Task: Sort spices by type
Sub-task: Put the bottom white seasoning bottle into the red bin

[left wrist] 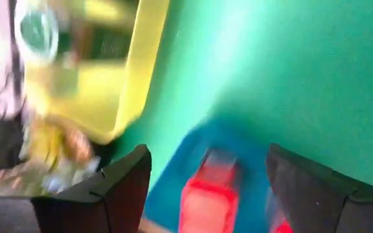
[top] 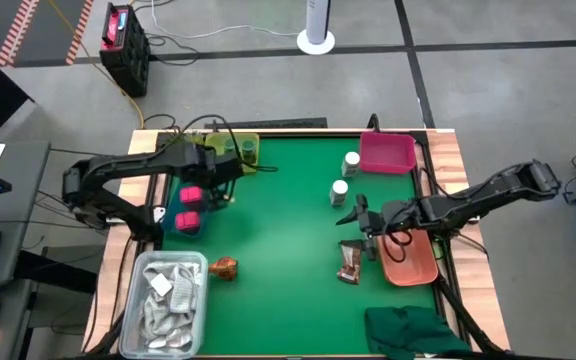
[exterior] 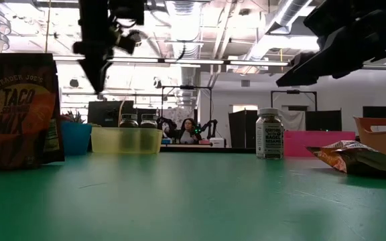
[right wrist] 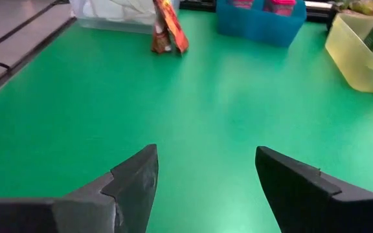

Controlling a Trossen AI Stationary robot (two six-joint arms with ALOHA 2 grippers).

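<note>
Two pink packs [top: 189, 208] sit in a blue tray [top: 176, 226] at the table's left; one pack [left wrist: 207, 194] shows in the left wrist view. My left gripper [top: 218, 185] hovers open above that tray [left wrist: 196, 145], raised well off the table [exterior: 99, 80]. Two green jars [top: 236, 148] stand in a yellow tray [exterior: 126, 139]. Two white-capped bottles [top: 345, 175] stand mid-table. One brown sachet [top: 226, 267] stands upright near the tub; another [top: 350, 262] lies flat. My right gripper [top: 356, 215] is open above bare cloth [right wrist: 206, 155], between the bottles and the flat sachet.
A clear tub of white rags [top: 168, 300] fills the near-left corner. A pink tray [top: 386, 152] sits far right and an orange tray [top: 408, 258] under my right arm. A dark green cloth [top: 413, 330] lies near right. The green middle [top: 278, 230] is open.
</note>
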